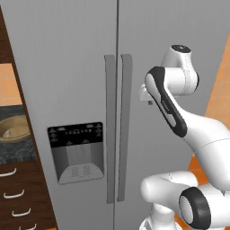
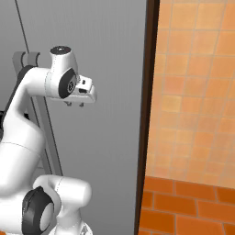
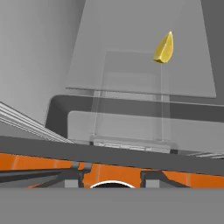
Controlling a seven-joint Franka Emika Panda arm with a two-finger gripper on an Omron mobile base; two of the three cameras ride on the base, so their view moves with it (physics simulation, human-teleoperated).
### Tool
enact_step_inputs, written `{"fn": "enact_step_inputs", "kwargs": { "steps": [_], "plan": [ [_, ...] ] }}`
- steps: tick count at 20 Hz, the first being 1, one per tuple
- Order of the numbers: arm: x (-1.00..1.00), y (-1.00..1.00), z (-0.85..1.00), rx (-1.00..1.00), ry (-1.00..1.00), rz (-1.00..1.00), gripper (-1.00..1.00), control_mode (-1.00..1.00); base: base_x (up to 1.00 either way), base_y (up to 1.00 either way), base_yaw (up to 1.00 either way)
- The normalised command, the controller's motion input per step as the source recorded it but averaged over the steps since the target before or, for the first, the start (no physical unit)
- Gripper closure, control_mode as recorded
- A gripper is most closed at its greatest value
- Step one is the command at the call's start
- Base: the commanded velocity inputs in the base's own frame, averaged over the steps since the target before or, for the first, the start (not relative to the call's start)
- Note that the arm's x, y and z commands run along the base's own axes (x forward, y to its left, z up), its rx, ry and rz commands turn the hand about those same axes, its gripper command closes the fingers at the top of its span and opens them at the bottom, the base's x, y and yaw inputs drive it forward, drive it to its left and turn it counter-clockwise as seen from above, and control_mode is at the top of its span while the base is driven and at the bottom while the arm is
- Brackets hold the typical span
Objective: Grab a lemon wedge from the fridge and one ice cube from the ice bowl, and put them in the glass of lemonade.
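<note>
Hovering gripper (image 2: 75, 104) (part-open, empty)

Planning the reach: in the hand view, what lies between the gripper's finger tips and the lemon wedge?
In the hand view, a dark ledge and clear fridge shelves lie between the gripper and the lemon wedge.
</note>
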Motion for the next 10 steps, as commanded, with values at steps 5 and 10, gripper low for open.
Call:
{"fn": "enact_step_inputs", "kwargs": {
  "steps": [5, 10],
  "plan": [
    [0.0, 0.0, 0.0, 0.0, 0.0, 0.0, -1.0, -1.0, 0.0, 0.0, 0.0],
    [0.0, 0.0, 0.0, 0.0, 0.0, 0.0, -1.0, -1.0, 0.0, 0.0, 0.0]
  ]
}}
